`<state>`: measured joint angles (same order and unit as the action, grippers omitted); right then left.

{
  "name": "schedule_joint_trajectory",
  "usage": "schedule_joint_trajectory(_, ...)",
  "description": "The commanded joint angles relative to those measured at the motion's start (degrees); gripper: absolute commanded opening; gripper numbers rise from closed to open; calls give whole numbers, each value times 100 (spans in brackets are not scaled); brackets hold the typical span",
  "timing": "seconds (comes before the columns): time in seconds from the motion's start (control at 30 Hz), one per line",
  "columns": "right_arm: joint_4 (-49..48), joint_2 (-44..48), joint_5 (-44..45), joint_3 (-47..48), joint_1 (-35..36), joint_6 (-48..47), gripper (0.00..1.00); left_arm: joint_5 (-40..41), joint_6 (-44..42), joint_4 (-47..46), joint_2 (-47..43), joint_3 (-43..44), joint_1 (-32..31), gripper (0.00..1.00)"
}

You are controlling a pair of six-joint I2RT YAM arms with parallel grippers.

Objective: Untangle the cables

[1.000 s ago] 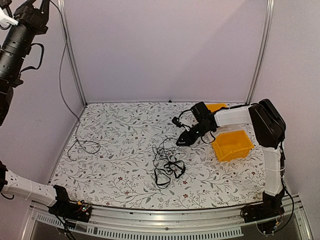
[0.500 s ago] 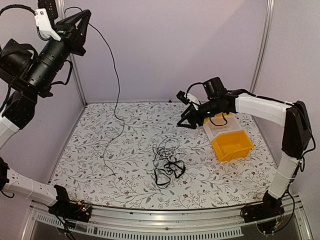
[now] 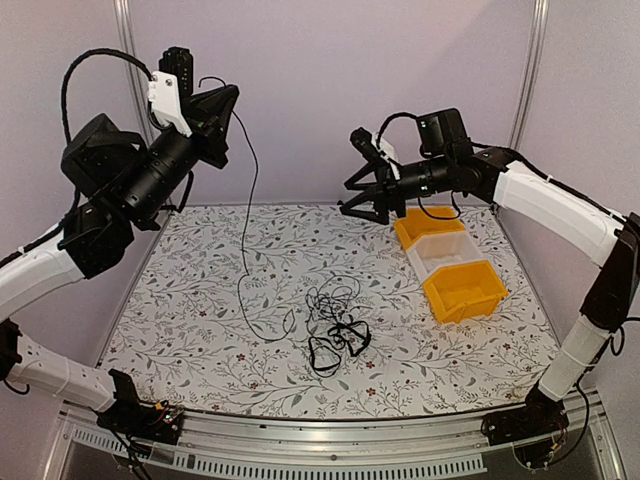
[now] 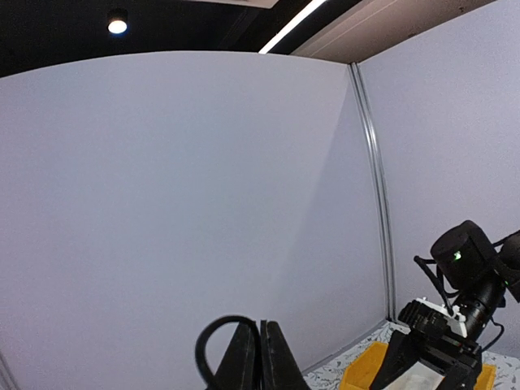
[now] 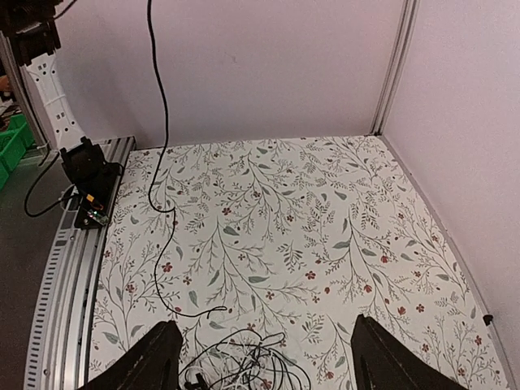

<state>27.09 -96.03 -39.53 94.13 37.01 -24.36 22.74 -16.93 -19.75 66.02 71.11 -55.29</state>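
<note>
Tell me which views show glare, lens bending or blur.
Left wrist view: ceiling lamp glares, wall post bows from lens distortion. Right wrist view: evenly lit, floral table sharp. Top view: soft even light, hanging cable crisp.

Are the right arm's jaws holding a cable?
No, the right arm's jaws stand wide apart and empty, above the tangled thin black cables.

The left gripper (image 3: 232,97) swung in from the far left, dragging the thin black cable (image 3: 246,235) rightward over the floral-patterned tabletop (image 3: 200,300). The right gripper (image 3: 360,203) lifted farther up and spread its jaws wide.
</note>
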Motion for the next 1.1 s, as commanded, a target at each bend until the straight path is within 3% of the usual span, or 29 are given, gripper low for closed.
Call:
schedule_joint_trajectory(0.0,107,-423,-376,576,373,227,76,-133,267,-316,7,-150,109,0)
schedule_joint_trajectory(0.2,-141,-1155,-468,1068,861,626,77,-205,441,-419,-61,-303,146,0)
schedule_joint_trajectory(0.5,-830,-1620,-642,888,1440,1142,77,-156,585,-442,-186,-321,165,0)
schedule_joint_trajectory(1.07,-1260,-2546,-1091,1703,1643,1844,68,-218,898,-425,-457,-483,166,0)
